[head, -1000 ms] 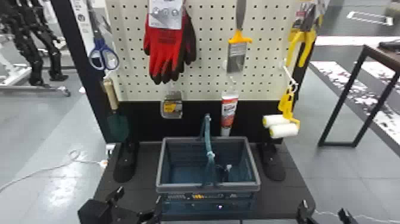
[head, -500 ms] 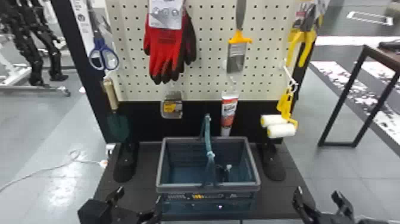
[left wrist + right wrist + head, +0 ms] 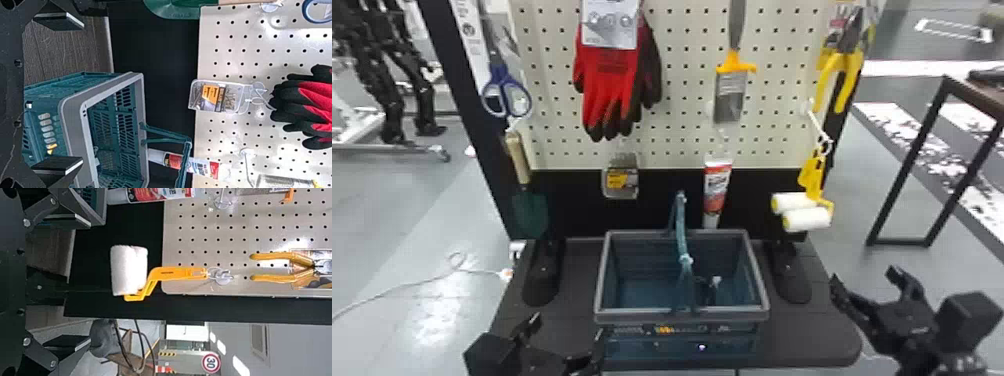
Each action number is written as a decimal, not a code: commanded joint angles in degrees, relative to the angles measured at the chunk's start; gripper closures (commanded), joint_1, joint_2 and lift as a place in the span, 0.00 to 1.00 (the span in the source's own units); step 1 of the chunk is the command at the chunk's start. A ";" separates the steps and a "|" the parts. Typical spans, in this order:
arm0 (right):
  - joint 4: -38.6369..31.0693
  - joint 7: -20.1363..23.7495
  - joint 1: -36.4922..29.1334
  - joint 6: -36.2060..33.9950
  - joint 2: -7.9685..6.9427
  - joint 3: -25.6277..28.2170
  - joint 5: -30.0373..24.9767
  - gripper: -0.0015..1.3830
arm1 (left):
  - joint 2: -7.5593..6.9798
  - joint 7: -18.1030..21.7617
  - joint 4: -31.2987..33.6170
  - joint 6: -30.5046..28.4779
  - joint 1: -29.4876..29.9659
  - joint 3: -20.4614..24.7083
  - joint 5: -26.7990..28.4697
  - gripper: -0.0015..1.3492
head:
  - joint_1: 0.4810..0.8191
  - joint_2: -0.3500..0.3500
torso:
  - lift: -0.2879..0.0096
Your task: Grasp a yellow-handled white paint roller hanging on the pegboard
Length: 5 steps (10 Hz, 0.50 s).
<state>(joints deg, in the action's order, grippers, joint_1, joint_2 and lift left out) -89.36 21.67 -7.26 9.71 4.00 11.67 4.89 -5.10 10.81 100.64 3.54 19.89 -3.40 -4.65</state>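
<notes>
The paint roller hangs from a hook at the pegboard's right edge, its yellow handle (image 3: pixel 812 175) above the white roll (image 3: pixel 802 212). In the right wrist view the white roll (image 3: pixel 129 270) and yellow handle (image 3: pixel 176 274) lie straight ahead between my fingers. My right gripper (image 3: pixel 864 280) (image 3: pixel 58 282) is open, low at the table's right end, below the roller and well short of it. Down at the table's front left, my left gripper (image 3: pixel 567 327) (image 3: pixel 55 94) is open and holds nothing.
A teal and grey basket (image 3: pixel 682 315) (image 3: pixel 74 117) stands mid-table below the board. On the pegboard (image 3: pixel 682 130) hang red gloves (image 3: pixel 612 85), a paintbrush (image 3: pixel 732 85), yellow pliers (image 3: pixel 842 70), a sealant tube (image 3: pixel 716 187) and scissors (image 3: pixel 504 90). A dark table frame (image 3: pixel 932 160) stands right.
My right gripper has risen from the bottom edge into the head view, toward the roller. The left arm has stayed where it was.
</notes>
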 commanded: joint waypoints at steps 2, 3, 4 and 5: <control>3.84 8.21 7.26 -5.57 0.49 4.15 -1.55 0.18 | -0.09 0.00 -0.27 -0.20 -0.20 -0.29 -0.09 0.08 | 0.20 0.50 | 0.63; 5.25 10.41 9.81 -7.60 1.72 4.24 -1.90 0.18 | 0.00 0.00 -0.35 -0.28 -0.20 -0.29 -0.09 0.08 | 0.20 0.50 | 0.63; 7.00 12.96 12.71 -9.44 3.12 4.24 -2.70 0.17 | 0.00 0.00 -0.53 -0.37 -0.55 -0.46 -0.09 0.08 | 0.20 0.50 | 0.63; 10.08 15.50 16.23 -9.88 4.18 4.24 -2.43 0.17 | 0.00 0.00 -0.71 -0.37 -0.81 -0.64 -0.09 0.08 | 0.20 0.50 | 0.63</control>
<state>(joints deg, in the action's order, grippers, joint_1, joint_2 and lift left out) -81.09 36.92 6.86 0.30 7.46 15.90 2.36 -5.10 10.81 100.01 3.18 19.27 -3.95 -4.74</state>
